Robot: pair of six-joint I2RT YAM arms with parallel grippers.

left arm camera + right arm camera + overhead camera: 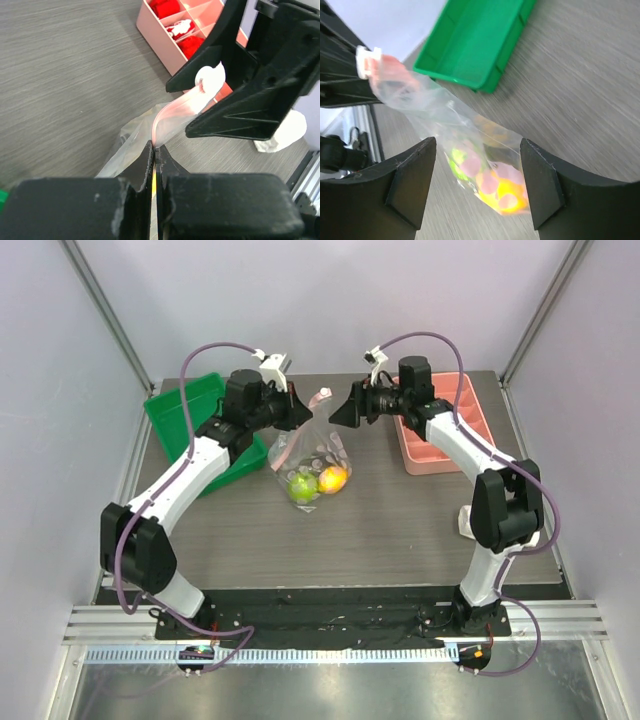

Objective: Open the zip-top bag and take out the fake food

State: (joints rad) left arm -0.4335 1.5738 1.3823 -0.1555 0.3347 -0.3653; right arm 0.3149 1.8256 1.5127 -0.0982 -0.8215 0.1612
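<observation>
Overhead view: the zip-top bag stands near the centre of the desk, mouth lifted and base on the surface, between the green bin on the left and the pink tray on the right. The fake food lies inside at the bottom, a lime-green fruit side by side with a yellow-orange fruit. The left fingers meet the bag's upper edge, and the right fingers sit just beside it on the opposite side. Left wrist view: the left fingers are pressed fully together on the pink zip strip. The strip runs up to a white tab in front of the right arm's spread fingers; contact there cannot be determined. Right wrist view: the right fingers stand wide apart and grip nothing. The bag lies beyond the gap, with both fruits visible through the plastic.
</observation>
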